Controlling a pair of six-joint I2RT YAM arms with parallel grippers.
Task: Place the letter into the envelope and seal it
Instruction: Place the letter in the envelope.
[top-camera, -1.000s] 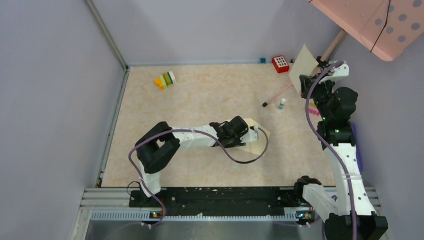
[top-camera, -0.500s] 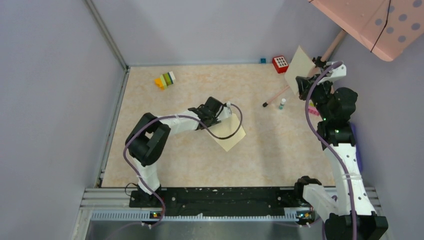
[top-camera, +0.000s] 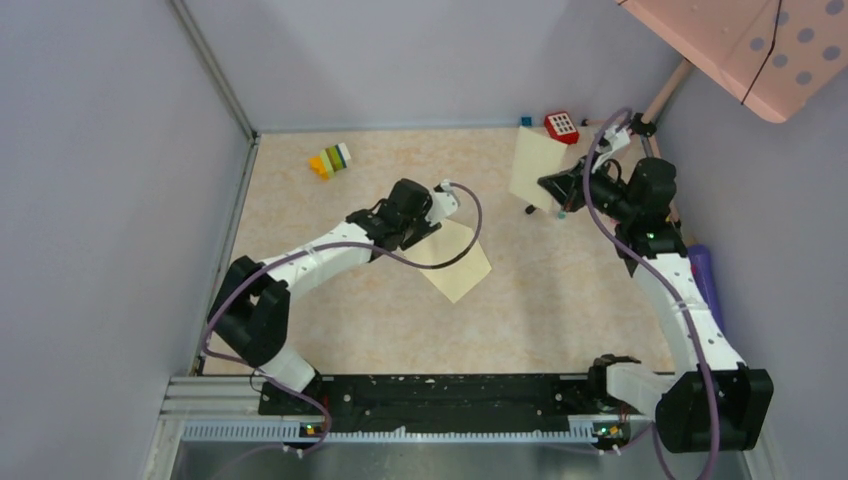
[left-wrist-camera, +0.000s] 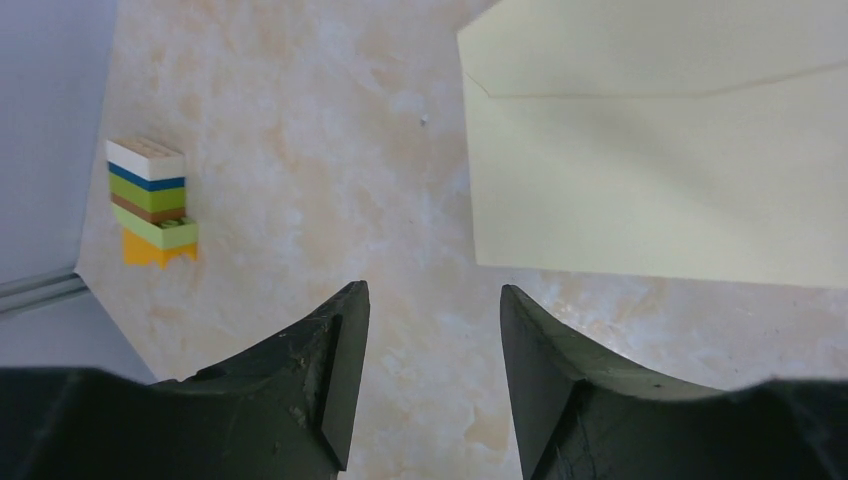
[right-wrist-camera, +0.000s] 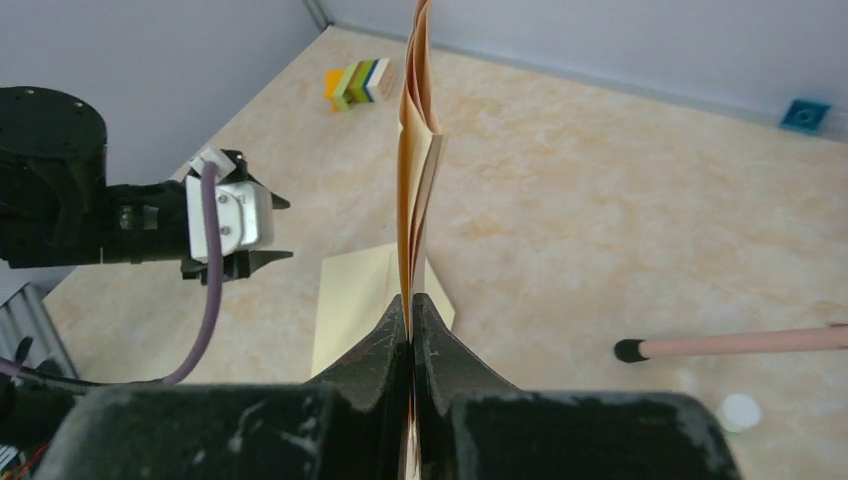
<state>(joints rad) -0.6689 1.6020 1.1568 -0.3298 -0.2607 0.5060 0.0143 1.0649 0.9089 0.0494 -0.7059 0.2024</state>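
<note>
Left gripper, jaws apart and empty, hovers over bare table just beside a corner of the envelope, which lies flat mid-table. Right gripper clamps the folded letter upright, with open table between it and the envelope.

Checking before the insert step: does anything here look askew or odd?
The envelope lies diagonal to the table edges, not squared, with the open left hand beside it, not holding it. The folded letter stands upright in the shut right hand. Nothing looks torn or spilled.
</note>
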